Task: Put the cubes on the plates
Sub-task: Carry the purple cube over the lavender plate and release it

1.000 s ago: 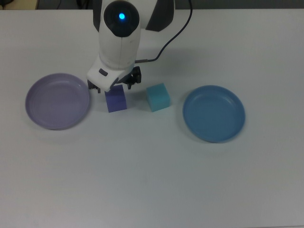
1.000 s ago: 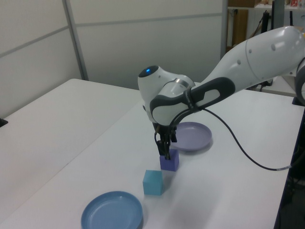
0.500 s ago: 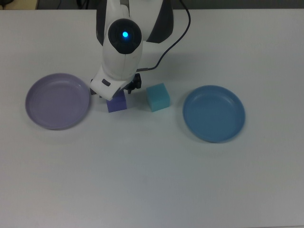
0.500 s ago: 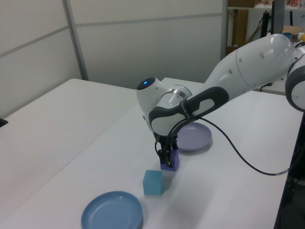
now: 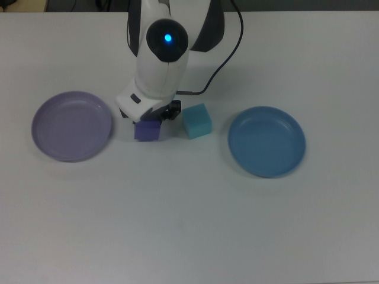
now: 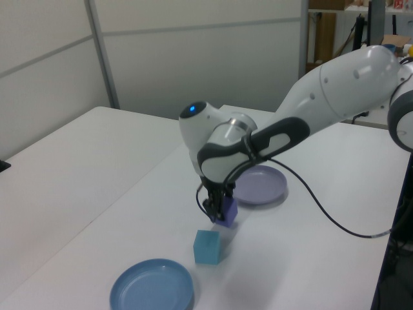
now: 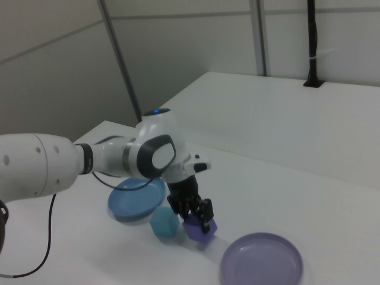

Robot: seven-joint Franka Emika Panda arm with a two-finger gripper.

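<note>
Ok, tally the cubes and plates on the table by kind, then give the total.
Cubes: 2, the purple cube held in the gripper and the cyan cube on the table.
Plates: 2, the lavender plate and the blue plate, both empty.
Total: 4

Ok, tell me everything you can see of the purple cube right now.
The purple cube is a small, solid, matte violet block with crisp edges. The pincer is shut on its upper part, so its top is hidden in the top view. It sits tilted, apparently lifted off the white table in the right view. It lies between the lavender plate and the cyan cube, close to the latter but not touching it.
</note>
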